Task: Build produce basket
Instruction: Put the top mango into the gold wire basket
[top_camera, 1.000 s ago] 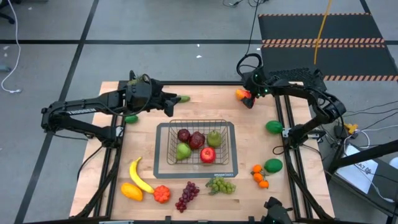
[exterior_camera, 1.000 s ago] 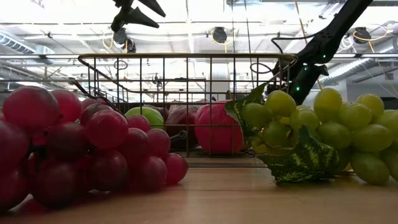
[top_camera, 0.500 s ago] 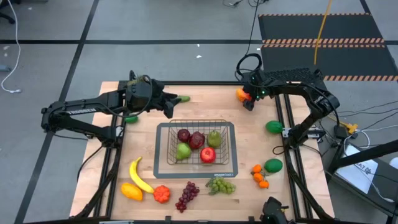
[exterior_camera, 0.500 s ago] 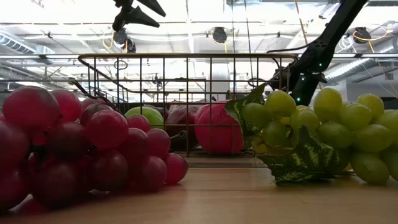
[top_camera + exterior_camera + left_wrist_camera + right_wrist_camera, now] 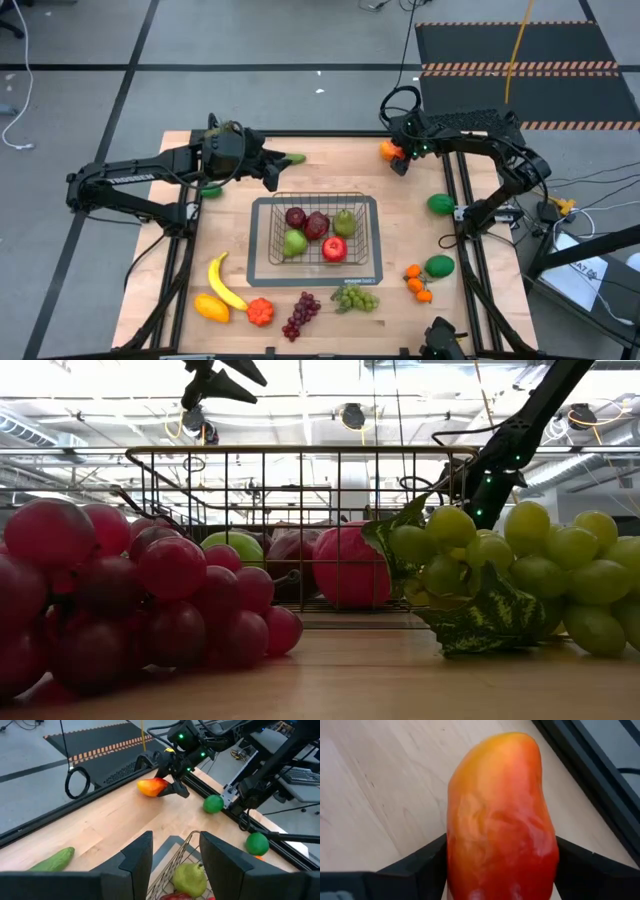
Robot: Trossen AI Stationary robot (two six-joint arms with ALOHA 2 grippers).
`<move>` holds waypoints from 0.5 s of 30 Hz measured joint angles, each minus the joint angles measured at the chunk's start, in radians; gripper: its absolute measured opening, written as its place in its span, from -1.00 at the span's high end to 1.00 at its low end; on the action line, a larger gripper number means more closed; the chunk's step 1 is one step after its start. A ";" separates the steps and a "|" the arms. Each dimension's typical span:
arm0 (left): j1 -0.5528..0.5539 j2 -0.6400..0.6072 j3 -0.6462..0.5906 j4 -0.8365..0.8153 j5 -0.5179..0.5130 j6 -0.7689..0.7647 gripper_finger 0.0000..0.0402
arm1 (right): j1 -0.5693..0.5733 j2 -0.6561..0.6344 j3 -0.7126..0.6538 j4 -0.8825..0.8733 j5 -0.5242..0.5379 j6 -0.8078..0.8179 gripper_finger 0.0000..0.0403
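basket (image 5: pixel 315 232) sits mid-table, just below left gripper (image 5: pixel 172 865), whose fingers stand part open with nothing between them. right gripper (image 5: pixel 398 158) is at the table's far right corner, fingers (image 5: pixel 420 865) flanking an orange-red mango (image 5: pixel 501 820) on the wood; can't tell if they're touching it. basket already holds apples and pears.

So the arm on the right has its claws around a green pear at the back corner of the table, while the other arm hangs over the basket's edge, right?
Not quite: the fruit between the right gripper's fingers is an orange-red mango, not a green pear, as the right wrist view shows. The rest stands: it is at the table's back corner, and the left gripper hangs over the basket's edge.
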 joint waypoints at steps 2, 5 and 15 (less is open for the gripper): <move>0.000 0.000 0.000 -0.001 0.013 0.011 0.19 | 0.001 0.000 0.000 -0.002 0.000 0.036 -0.40; 0.000 0.000 0.000 -0.008 0.033 0.026 0.19 | 0.003 -0.011 0.000 -0.013 -0.007 0.110 -0.42; -0.001 0.000 0.000 -0.065 0.115 0.051 0.19 | 0.095 -0.263 0.000 -0.077 -0.008 0.411 -0.42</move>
